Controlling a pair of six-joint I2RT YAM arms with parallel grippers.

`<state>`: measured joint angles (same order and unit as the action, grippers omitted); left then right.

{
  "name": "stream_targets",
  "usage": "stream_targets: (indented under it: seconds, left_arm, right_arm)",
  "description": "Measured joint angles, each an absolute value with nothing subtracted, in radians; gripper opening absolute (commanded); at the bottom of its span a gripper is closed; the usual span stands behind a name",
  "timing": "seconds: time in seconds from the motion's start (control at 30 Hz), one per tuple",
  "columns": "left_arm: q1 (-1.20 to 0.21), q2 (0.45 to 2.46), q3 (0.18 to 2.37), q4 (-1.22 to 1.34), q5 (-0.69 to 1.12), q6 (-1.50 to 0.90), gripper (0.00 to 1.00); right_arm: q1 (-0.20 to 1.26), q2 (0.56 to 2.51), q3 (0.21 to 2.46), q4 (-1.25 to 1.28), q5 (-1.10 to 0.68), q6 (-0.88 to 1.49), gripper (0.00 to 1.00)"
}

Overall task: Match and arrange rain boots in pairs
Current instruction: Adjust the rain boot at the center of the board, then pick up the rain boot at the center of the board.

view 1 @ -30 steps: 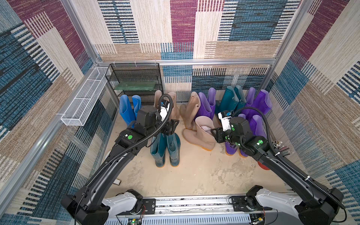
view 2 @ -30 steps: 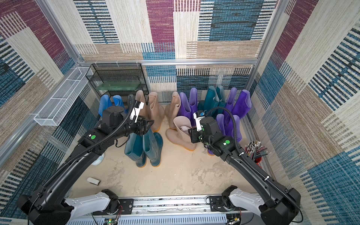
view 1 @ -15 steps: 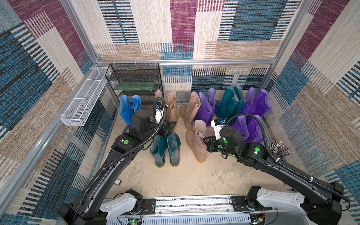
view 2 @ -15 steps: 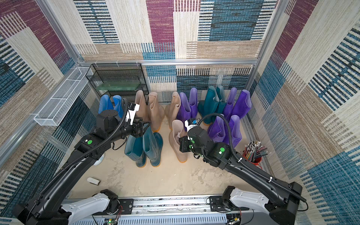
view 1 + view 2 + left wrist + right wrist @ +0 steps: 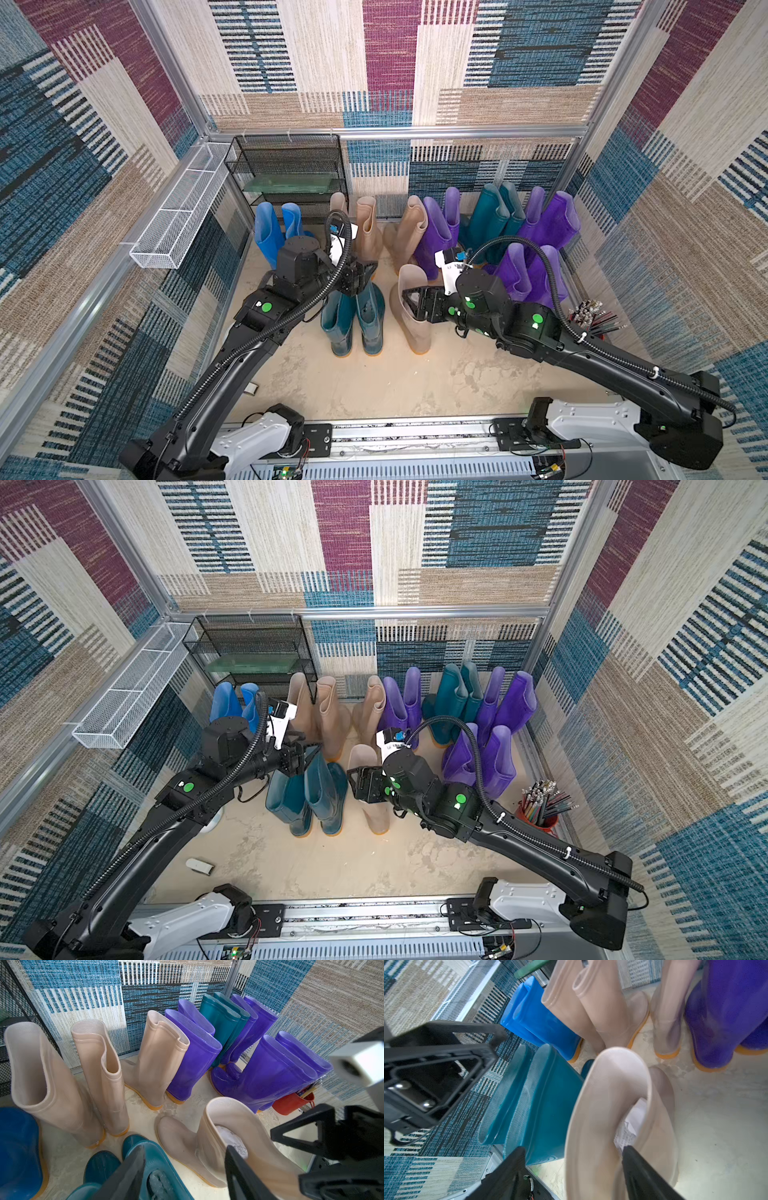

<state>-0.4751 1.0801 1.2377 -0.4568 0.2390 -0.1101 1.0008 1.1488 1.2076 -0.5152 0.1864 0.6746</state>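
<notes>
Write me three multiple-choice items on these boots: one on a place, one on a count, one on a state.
1. Where does the lone front beige boot stand?
A) at the far back
B) at the front, beside the dark teal pair
C) on top of another boot

2. How many beige boots are in view?
A) two
B) three
C) four

3. How do the right gripper's jaws stand?
A) spread, one inside that boot's shaft and one outside
B) shut tight
C) clamped on a teal boot

1 B: both top views show it next to the teal pair.
2 C: the left wrist view shows three behind plus the front one.
3 A: the right wrist view shows the shaft wall between them.
</notes>
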Motion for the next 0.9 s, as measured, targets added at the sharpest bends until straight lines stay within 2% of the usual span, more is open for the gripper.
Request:
stream_targets:
  seconds: [0.07,0.37,0.47,0.53,0.67,0.73,0.83,0.87,0.9]
  left_arm:
    - [-0.475,1.079,1.238,-0.457,0.239,-0.110,0.64]
    - [-0.474,1.077,1.234,-0.457,0.238,-0.110,0.64]
    - [-0.474,1.079,1.233,-0.457,0.233,-0.110,0.64]
    - [-0.474,1.079,1.231,-0.456,0.216,-0.110,0.64]
    - [-0.474,1.081,1.227,-0.454,0.212,-0.110,0.64]
    - [-0.474,1.081,1.227,-0.454,0.210,-0.110,0.64]
    - [-0.474,1.080,1.224,-0.453,0.188,-0.110,0.64]
    - [-0.473,1.080,1.222,-0.453,0.187,-0.110,0.64]
    - [-0.472,1.080,1.221,-0.453,0.187,-0.110,0.64]
  right_arm:
    - [1.002,1.150,1.241,-0.544,0.217,0.620,0.95]
    - [0.932,1.313,1.400,-0.756,0.377,0.384,0.95]
    - [0.912,1.354,1.432,-0.771,0.385,0.334,0.99]
    - [0.871,1.370,1.455,-0.759,0.394,0.313,0.87]
    - [0.744,1.436,1.510,-0.685,0.350,0.315,0.54]
    - [0.700,1.485,1.537,-0.664,0.314,0.316,0.45]
    - [0.677,1.548,1.580,-0.640,0.249,0.329,0.46]
    - [0.670,1.564,1.588,-0.628,0.234,0.333,0.51]
    - [0.665,1.575,1.594,-0.619,0.221,0.337,0.62]
